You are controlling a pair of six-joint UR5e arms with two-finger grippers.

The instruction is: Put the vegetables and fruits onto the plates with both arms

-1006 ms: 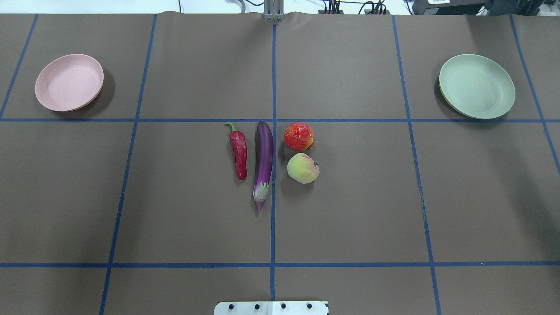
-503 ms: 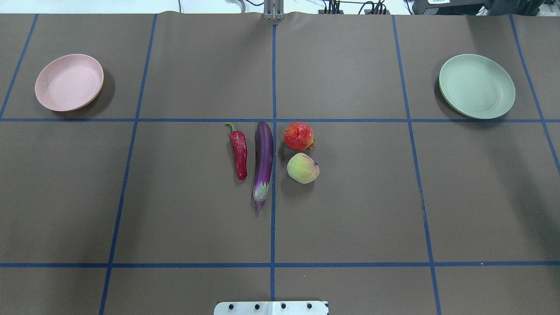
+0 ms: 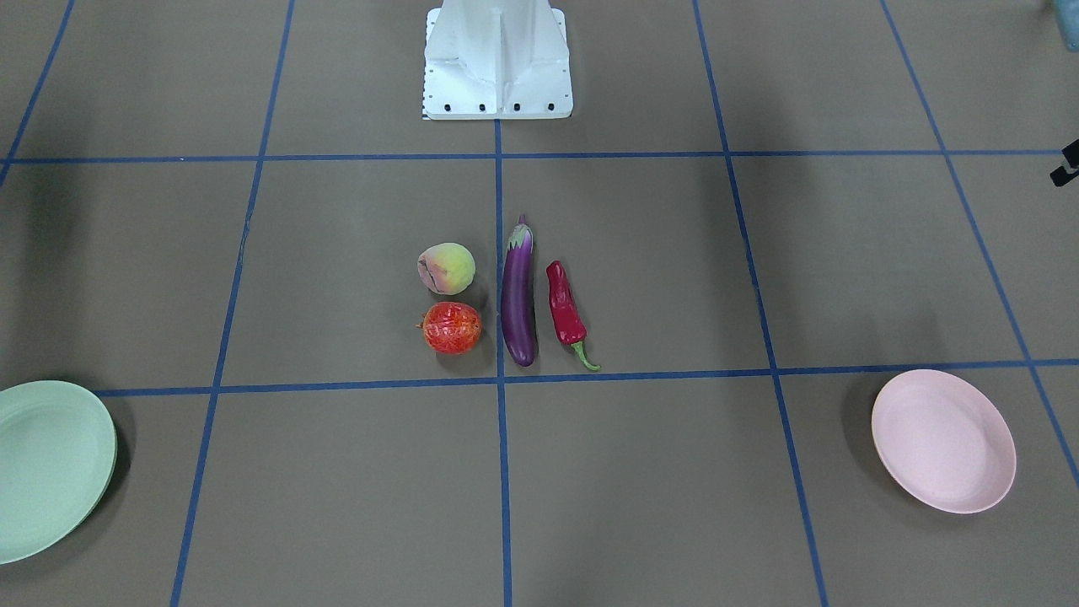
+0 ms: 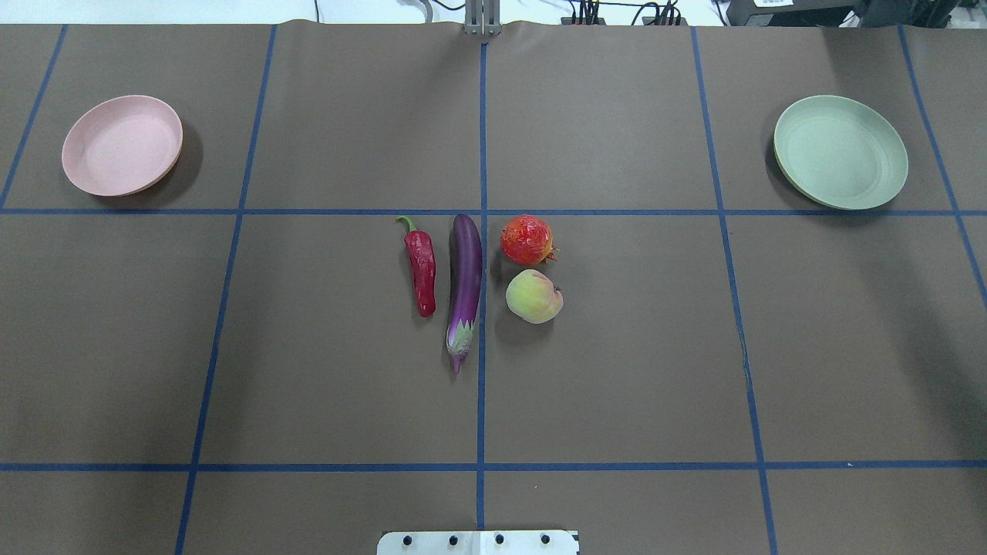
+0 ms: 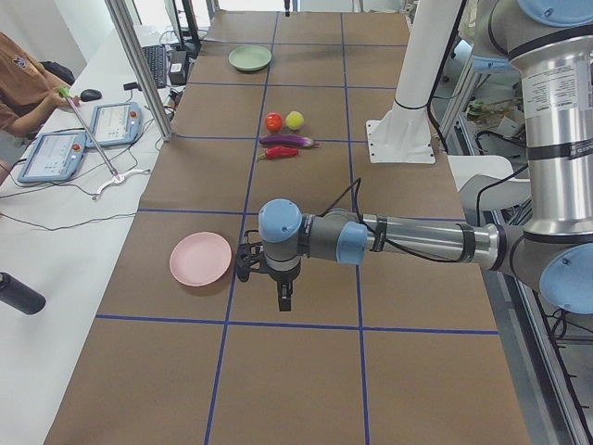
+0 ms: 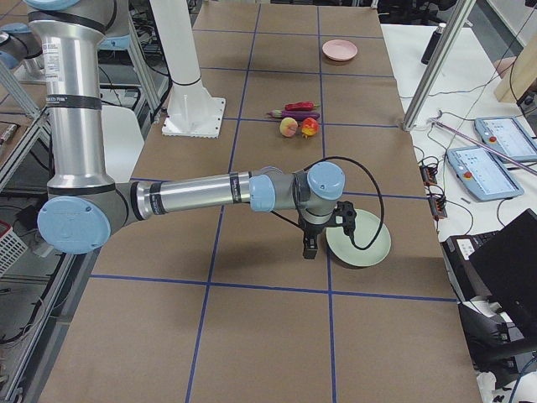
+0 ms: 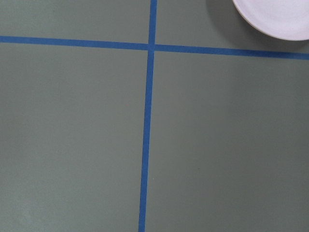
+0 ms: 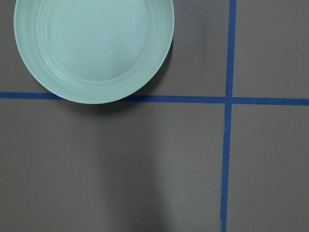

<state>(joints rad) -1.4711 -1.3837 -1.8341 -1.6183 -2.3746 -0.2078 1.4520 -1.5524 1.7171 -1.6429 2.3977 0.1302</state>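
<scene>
Left jaws hang by the pink plate (image 5: 200, 259), right jaws by the green plate (image 6: 369, 245), toward the table's (image 4: 617, 385) far corners; their opening I cannot tell; mid-table lie chili (image 4: 420, 264), eggplant (image 4: 465, 277), peach (image 4: 533, 296), red fruit (image 4: 527, 240); likely light, glossy, slippery; grip across the middles.

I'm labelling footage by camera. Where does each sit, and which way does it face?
Front-facing: across the table, facing the robot; white base at top.
Overhead: behind the robot, looking forward; base edge only.
Exterior left: table end; left arm near.
Exterior right: opposite end; right arm near.
Left wrist: straight down on pink plate rim; no body.
Right wrist: straight down on green plate; no body.
Shared: every exterior view shows the eggplant.
</scene>
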